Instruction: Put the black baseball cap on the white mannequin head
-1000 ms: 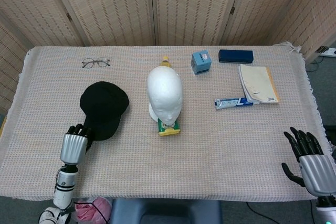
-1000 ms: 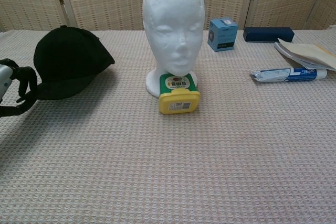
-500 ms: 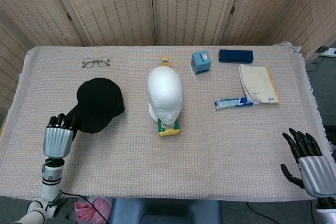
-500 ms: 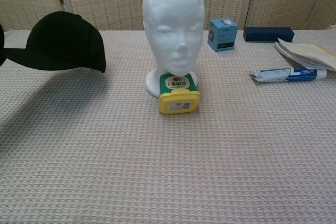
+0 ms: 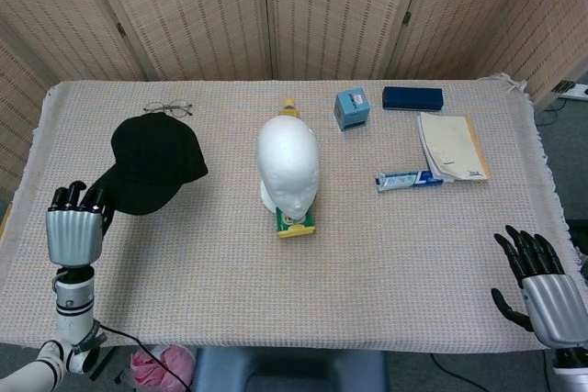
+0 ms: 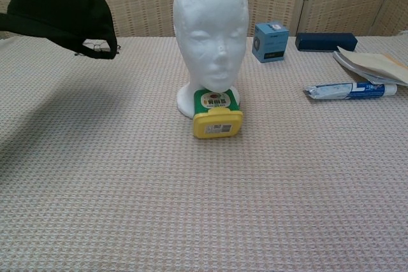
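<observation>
Left hand holds the black cap by its brim, fingers curled onto the brim edge at the cap's lower left. Cap is lifted off the table; in the chest view it hangs in the air at upper left, crown up, brim pointing left out of frame, well apart from the white mannequin head. The hand itself doesn't show in the chest view. Mannequin head stands upright mid-table, face toward the robot, bare on top. A yellow-green container lies touching its base at the front. Glasses peek out just behind the cap. Right hand sits at the near right table edge, fingers spread, holding nothing. On the far right: blue box, dark case, booklet, toothpaste tube.
</observation>
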Available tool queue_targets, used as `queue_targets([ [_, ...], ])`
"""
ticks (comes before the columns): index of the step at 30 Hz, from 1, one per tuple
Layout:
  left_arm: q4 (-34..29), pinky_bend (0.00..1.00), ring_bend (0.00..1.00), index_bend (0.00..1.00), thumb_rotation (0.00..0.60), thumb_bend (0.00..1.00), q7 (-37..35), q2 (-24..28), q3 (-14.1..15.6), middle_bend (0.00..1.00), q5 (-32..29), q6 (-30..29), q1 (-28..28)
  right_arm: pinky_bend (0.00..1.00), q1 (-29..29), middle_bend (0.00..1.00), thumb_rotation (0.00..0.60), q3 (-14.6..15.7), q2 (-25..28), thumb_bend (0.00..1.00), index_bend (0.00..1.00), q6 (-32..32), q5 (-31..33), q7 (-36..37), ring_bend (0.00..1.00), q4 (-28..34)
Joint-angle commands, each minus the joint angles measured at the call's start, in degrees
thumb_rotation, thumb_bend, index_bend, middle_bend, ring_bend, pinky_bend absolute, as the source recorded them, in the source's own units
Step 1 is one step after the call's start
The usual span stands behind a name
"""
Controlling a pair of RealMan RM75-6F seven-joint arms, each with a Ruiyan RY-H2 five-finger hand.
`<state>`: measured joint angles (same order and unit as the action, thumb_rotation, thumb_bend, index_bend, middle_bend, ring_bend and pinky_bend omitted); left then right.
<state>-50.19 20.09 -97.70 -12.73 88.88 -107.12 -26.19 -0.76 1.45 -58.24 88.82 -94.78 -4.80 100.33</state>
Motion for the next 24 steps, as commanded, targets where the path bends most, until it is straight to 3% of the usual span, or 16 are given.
queue_targets([
  [1, -7.53, 0.62, 0.51, 0.65, 0.600, 0.47, 4.17, 4.95, -2.87, 0.77, -0.68, 0.88, -1.43, 0.00, 0.03, 0.00, 0.600, -0.05, -0.07, 0.29, 0.00, -0.07, 0.14, -0.12, 0.00, 0.03],
  [14, -19.27, 0.62, 0.51, 0.65, 0.600, 0.47, 10.98, 14.05, -9.53, 0.77, -3.61, 10.25, -7.89, 0.00, 0.84, 0.00, 0.600, -1.12, 0.09, 0.29, 0.00, -1.82, 2.94, 0.54, 0.00, 0.29],
  [24, -26.95, 0.62, 0.51, 0.65, 0.600, 0.47, 19.26, 17.08, -14.23, 0.77, -7.79, 17.68, -14.36, 0.00, 1.59, 0.00, 0.600, -1.89, 0.55, 0.29, 0.00, -2.98, 4.61, 1.48, 0.00, 0.39],
])
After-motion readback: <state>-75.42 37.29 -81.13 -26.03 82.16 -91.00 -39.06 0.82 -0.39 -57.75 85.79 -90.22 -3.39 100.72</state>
